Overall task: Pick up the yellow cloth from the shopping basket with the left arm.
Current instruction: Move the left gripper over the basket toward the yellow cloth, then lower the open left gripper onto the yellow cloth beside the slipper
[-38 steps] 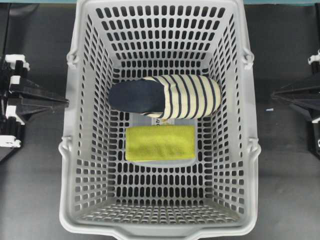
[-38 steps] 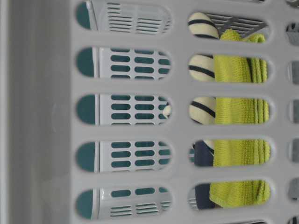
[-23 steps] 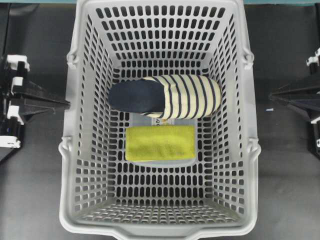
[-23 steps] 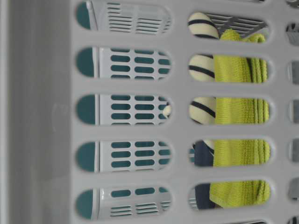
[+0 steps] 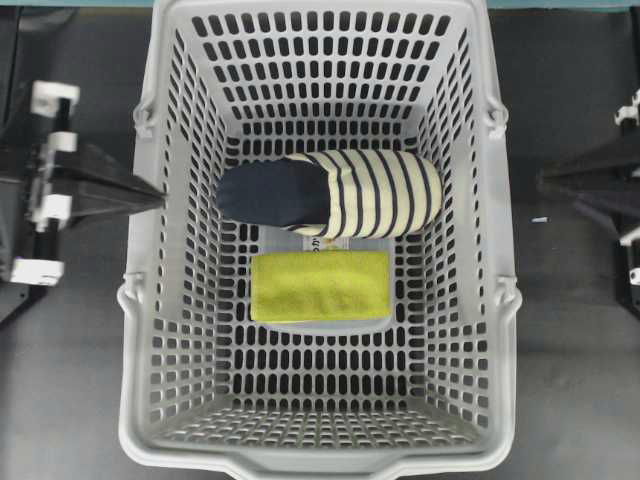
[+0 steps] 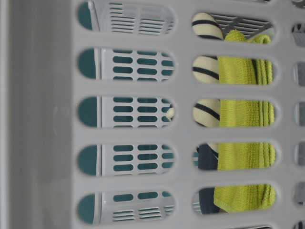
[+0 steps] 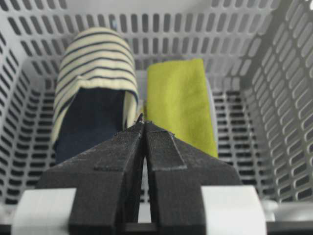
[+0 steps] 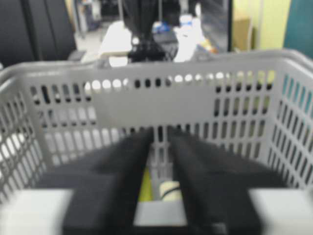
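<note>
Basket [image 5: 165,300] on dark tabletop [image 5: 70,380]; left tool [image 7: 143,126] pressed together, right tool [image 8: 159,134] seemingly slightly parted.

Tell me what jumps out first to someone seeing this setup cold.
A big light-grey slotted shopping basket fills the overhead view. On its floor the yellow cloth lies flat right beside a cream-and-navy striped slipper. The left hand, jaws together, points over the basket's left rim, while the right hand sits outside the right wall.
</note>
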